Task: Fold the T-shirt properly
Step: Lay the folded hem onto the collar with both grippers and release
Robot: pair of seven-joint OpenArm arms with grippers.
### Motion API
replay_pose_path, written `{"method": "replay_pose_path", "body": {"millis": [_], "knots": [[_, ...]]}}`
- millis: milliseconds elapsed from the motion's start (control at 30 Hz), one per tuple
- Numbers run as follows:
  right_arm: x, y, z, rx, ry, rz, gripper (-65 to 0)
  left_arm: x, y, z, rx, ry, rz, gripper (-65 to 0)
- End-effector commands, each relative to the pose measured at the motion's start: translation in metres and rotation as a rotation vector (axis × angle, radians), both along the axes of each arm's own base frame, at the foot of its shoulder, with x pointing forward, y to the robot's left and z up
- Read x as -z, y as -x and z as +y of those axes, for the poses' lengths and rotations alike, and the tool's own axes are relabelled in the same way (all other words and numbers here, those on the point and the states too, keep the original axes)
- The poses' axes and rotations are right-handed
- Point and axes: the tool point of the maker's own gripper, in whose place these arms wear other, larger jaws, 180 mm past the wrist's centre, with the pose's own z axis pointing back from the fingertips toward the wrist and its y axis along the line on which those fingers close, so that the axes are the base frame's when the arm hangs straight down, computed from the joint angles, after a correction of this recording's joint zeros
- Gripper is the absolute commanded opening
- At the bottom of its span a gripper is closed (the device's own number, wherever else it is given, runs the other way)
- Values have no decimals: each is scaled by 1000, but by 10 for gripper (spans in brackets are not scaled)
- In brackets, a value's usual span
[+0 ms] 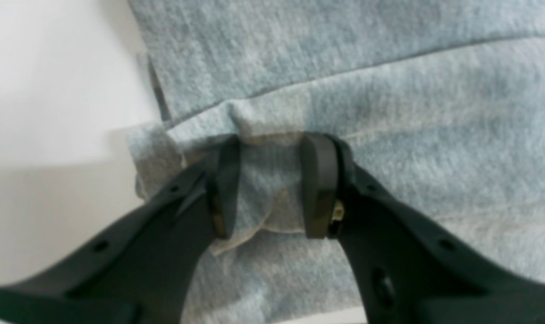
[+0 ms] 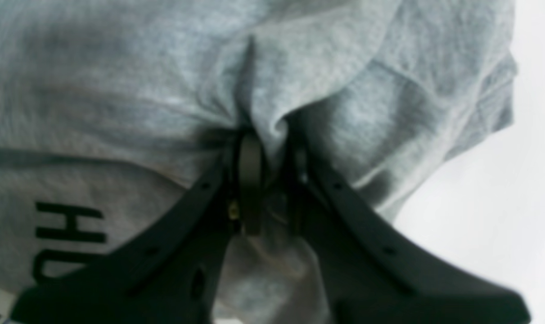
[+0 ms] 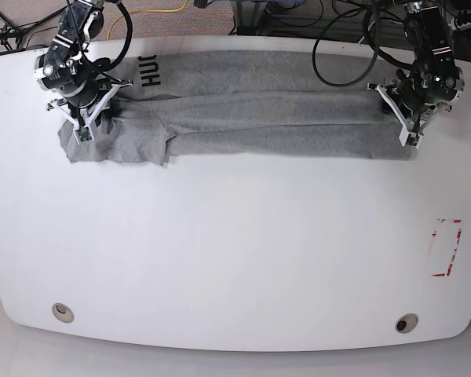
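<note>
Both T-shirt [image 3: 267, 118] ends between gripper fingers; table [image 3: 235, 251] bare below.

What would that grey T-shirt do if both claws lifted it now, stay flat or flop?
The T-shirt would probably sag between the two grippers, since it puckers into soft folds where the right gripper pinches it. It looks light. The left gripper has cloth nearly flat between its parted fingers, so that hold seems less sure.
</note>
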Motion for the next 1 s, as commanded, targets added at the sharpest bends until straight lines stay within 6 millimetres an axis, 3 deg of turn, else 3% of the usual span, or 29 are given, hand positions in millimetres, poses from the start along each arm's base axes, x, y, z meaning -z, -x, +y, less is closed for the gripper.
{"method": "replay_pose_path", "body": {"millis": [0,133,367,700,800,967], "knots": [[-3,4,-26,35,46,1,-571,-2,-6,6,-4,-18,-2,-447],[-8,7,-47,73,78,-1,-569,-2,-9,12,-7,-25,2,-447],[-20,5,-64,96,113,-25,-552,0,-15,11,17,-31,9,-446],[-63,-9,-68,84,200,-122,-270,0,-15,10,21,-30,12,-446],[-75,-13,-66,83,214,-140,-235,0,-15,10,21,-30,12,-446],[-80,-16,-51,72,145,-164,-222,1,-15,9,21,-27,13,-446]]}}
